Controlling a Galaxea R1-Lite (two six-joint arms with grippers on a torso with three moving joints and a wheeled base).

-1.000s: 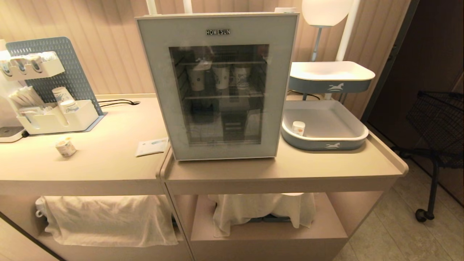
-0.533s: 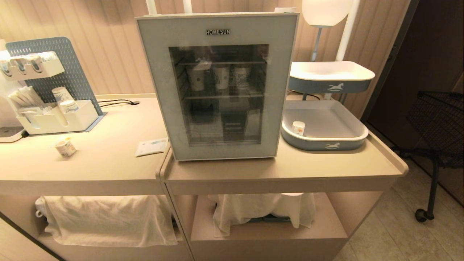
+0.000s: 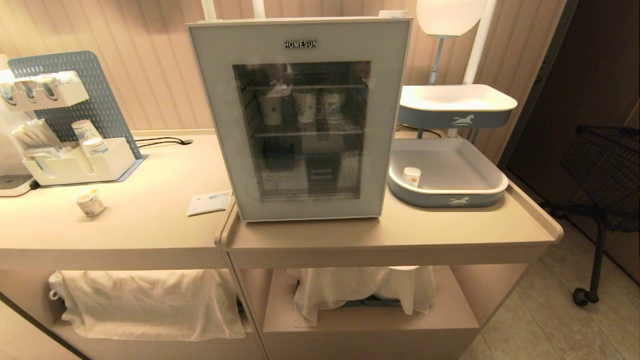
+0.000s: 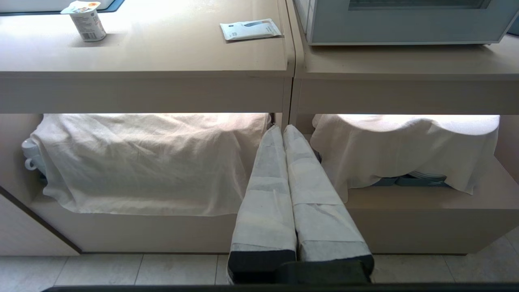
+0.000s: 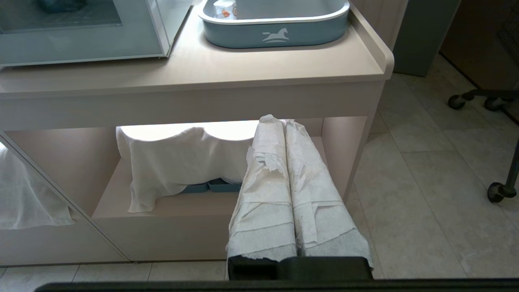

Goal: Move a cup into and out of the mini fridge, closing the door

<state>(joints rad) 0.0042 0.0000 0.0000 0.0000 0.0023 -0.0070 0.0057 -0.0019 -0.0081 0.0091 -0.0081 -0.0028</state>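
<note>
The cup (image 3: pixel 90 203), squat and white with a foil lid, stands on the left counter, also in the left wrist view (image 4: pixel 86 22). The white mini fridge (image 3: pixel 303 150) sits at the counter's middle. Its door (image 3: pixel 220 115), pale grey with a dark glass window, is closed. Neither arm shows in the head view. My left gripper (image 4: pixel 282 129) is shut and empty, low in front of the cabinets, below the counter edge and far from the cup. My right gripper (image 5: pixel 279 121) is also shut and empty, low before the right cabinet's shelf.
Paper cups (image 3: pixel 305 106) stand on the fridge's upper shelf. A blue tray (image 3: pixel 450 200) right of the fridge holds a small white cup (image 3: pixel 411 176). A paper packet (image 3: pixel 210 202) lies left of the fridge, an organiser (image 3: pixel 75 165) at far left. White cloths (image 3: pixel 150 300) cover the lower shelves.
</note>
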